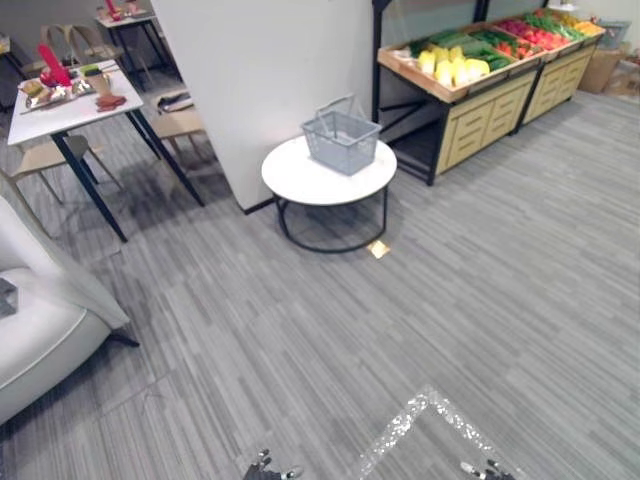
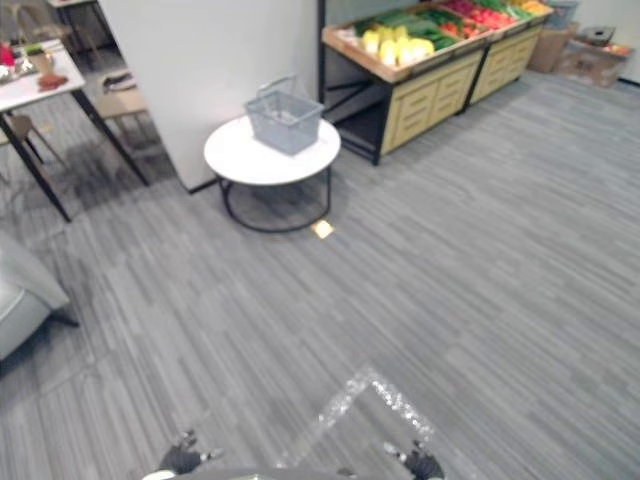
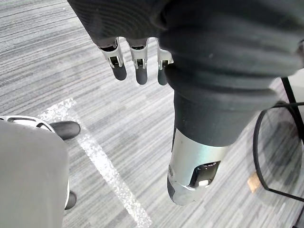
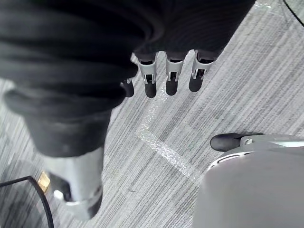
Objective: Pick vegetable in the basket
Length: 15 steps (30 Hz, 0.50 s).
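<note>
Straight ahead, well apart from you, a grey wire basket (image 1: 341, 140) sits on a round white table (image 1: 300, 182) beside a white wall (image 1: 270, 70). Yellow, green and red vegetables (image 1: 455, 65) lie on a wooden stand (image 1: 482, 112) to the table's right. Your left hand (image 3: 135, 53) and right hand (image 4: 172, 71) hang low over the grey floor (image 1: 450, 300), their fingers (image 3: 141, 73) straight and relaxed, holding nothing.

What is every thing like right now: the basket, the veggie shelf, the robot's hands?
Basket: upright on the round table, handle up, looks empty.
Shelf: piled with vegetables.
Left hand: open, holding nothing.
Right hand: open, holding nothing.
</note>
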### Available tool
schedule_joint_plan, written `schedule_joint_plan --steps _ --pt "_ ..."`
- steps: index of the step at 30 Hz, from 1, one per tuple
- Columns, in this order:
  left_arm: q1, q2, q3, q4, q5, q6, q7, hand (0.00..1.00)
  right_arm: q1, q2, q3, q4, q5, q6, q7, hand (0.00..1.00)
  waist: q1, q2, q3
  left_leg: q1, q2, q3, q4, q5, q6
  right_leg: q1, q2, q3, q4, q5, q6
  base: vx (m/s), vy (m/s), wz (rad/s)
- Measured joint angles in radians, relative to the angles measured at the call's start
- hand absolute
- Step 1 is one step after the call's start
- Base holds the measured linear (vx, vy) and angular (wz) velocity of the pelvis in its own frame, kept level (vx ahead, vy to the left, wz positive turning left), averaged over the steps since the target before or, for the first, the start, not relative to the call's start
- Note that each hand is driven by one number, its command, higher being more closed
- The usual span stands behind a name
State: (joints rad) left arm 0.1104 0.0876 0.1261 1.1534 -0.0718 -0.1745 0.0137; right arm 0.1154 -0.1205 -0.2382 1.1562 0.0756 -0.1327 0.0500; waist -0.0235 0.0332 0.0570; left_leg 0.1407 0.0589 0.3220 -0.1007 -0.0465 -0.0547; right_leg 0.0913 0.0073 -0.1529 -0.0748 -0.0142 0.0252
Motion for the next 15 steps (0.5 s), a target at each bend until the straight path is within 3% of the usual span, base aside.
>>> schedule_joint_plan --steps 15 --pt "-0.012 -0.003 -0.001 0.021 -0.006 0.01 -0.014 0.0 -0.005 0.003 -0.031 0.031 -0.034 0.016 -0.004 0.0 0.001 -0.008 -0.001 -0.014 -0.003 -0.026 0.0 0.001 0.001 0.002 -0.001 -0.024 -0.013 0.0 0.0 0.0 -0.004 0.04"
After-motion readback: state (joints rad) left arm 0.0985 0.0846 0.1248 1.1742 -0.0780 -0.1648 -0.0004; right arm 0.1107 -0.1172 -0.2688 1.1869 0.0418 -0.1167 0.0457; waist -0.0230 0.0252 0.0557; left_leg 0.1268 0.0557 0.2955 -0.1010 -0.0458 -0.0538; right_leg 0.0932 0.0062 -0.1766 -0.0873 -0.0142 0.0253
